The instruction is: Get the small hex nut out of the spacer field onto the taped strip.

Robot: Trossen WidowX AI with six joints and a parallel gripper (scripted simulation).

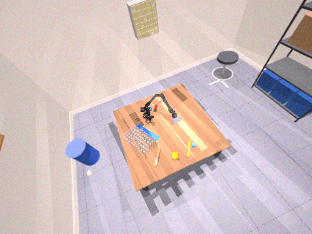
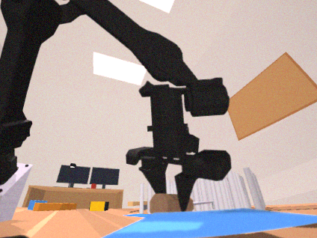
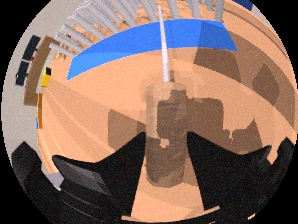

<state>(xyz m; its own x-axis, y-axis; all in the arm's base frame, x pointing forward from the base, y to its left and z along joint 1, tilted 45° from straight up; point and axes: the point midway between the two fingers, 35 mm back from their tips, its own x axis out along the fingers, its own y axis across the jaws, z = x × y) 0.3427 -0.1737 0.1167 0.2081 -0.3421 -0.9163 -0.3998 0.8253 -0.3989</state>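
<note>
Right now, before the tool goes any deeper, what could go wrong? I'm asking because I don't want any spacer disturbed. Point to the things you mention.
The thin metal shaft (image 3: 164, 50) of the wooden-handled tool (image 2: 158, 203) (image 3: 167, 135) points across the blue tape strip (image 1: 150, 133) (image 2: 243, 221) (image 3: 130, 44) at the standing metal spacers (image 2: 224, 192) (image 3: 117, 14); a small sideways drift could tip one. The thick round handle could also twist between the fingers (image 2: 184, 192) if the shaft snags.

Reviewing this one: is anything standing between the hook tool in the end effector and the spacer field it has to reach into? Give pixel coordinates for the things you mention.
Nothing upright stands between them: the hook tool (image 2: 158, 203) (image 3: 166, 135), held in the end effector (image 2: 173, 202) (image 3: 166, 136), points across the flat blue strip (image 1: 149, 133) (image 2: 239, 221) (image 3: 120, 47) to the spacers (image 1: 137, 140) (image 2: 232, 191) (image 3: 112, 14).
</note>
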